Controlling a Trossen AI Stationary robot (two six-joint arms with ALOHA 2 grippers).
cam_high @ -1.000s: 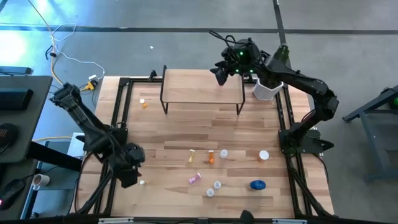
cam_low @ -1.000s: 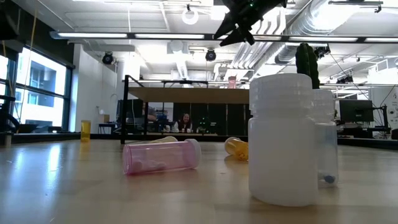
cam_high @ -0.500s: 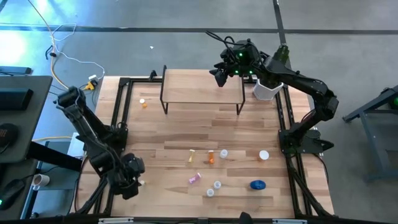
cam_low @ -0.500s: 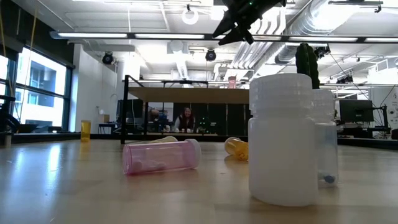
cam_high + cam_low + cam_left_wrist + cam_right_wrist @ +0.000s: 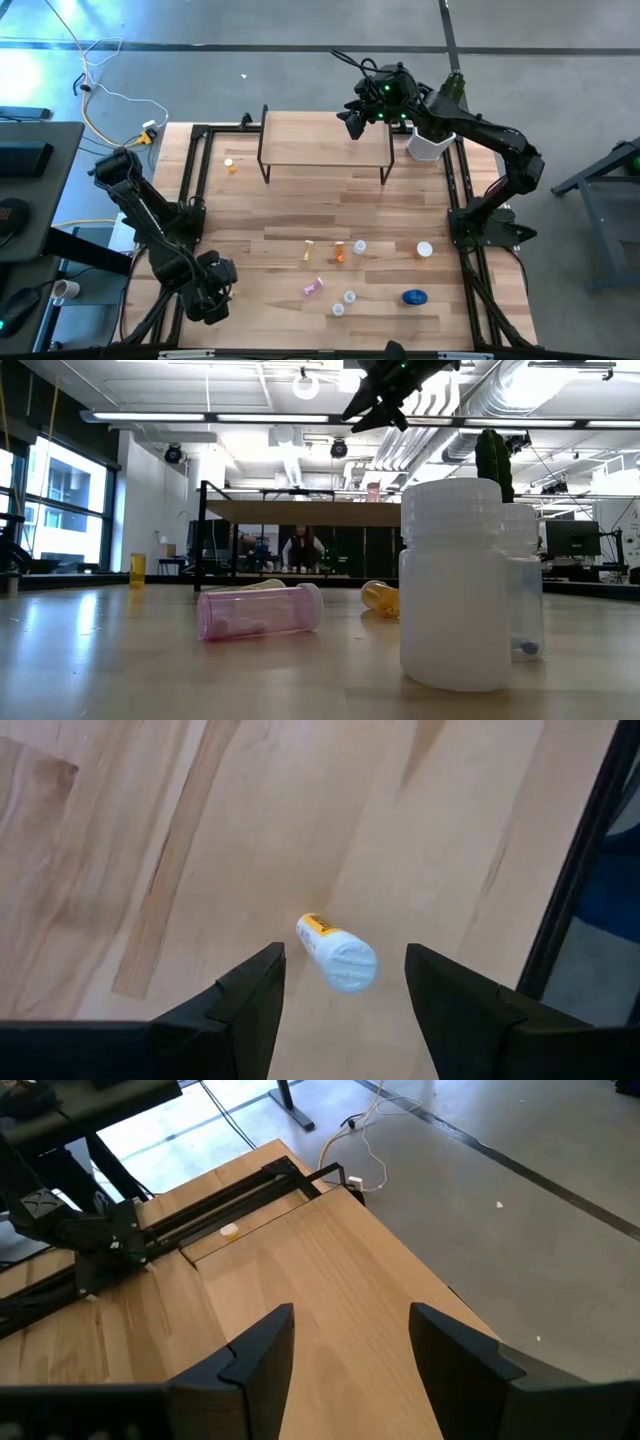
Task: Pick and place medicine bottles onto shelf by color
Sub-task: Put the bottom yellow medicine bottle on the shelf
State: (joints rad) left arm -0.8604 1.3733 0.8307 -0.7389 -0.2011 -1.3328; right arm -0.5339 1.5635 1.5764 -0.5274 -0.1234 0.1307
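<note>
The left gripper (image 5: 212,298) hangs over the near left corner of the table (image 5: 290,215), directly above a small white bottle (image 5: 337,955) that stands upright on the wood close to the table's left frame rail. In the left wrist view the bottle sits in the gap between the two dark fingers (image 5: 245,995), touching neither, its ribbed cap turned toward the camera and its body slanting away behind it toward the upper left. The jaws stand apart, wider than the bottle, and hold nothing. The left arm is plainly the nearer one, so a straight descent looks like the next need. The right gripper (image 5: 356,120) hovers at the far side above the shelf (image 5: 325,140), fingers likewise spread and empty. The other medicine bottles (image 5: 338,255) lie scattered near the middle and right.
</note>
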